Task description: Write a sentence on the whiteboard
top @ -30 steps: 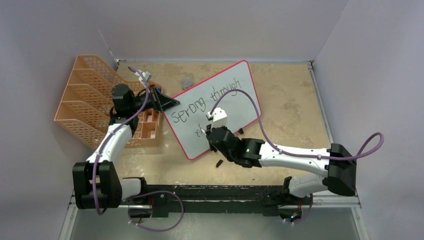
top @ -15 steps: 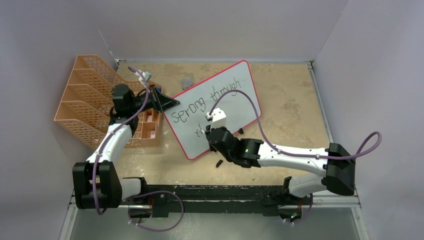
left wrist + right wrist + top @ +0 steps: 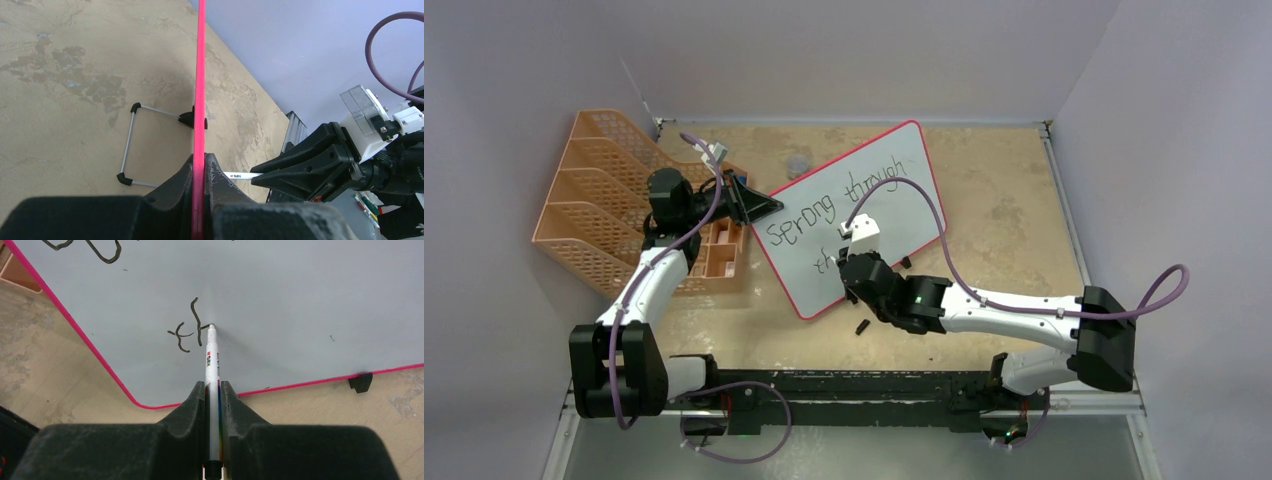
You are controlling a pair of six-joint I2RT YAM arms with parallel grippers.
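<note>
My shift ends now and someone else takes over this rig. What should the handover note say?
Left tool: shut on the pink-framed white rectangular whiteboard's edge.
Right tool: shut on a slim white marker pen, tip touching the board.
Done: the black handwritten sentence's first line, plus "th" of the second.
Left: the rest of line two.

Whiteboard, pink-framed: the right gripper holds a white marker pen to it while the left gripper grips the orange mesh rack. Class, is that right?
No. The left gripper is shut on the pink-framed whiteboard, on its edge, not on the orange mesh rack, as the left wrist view shows. The right gripper does hold the white marker pen to it.
</note>
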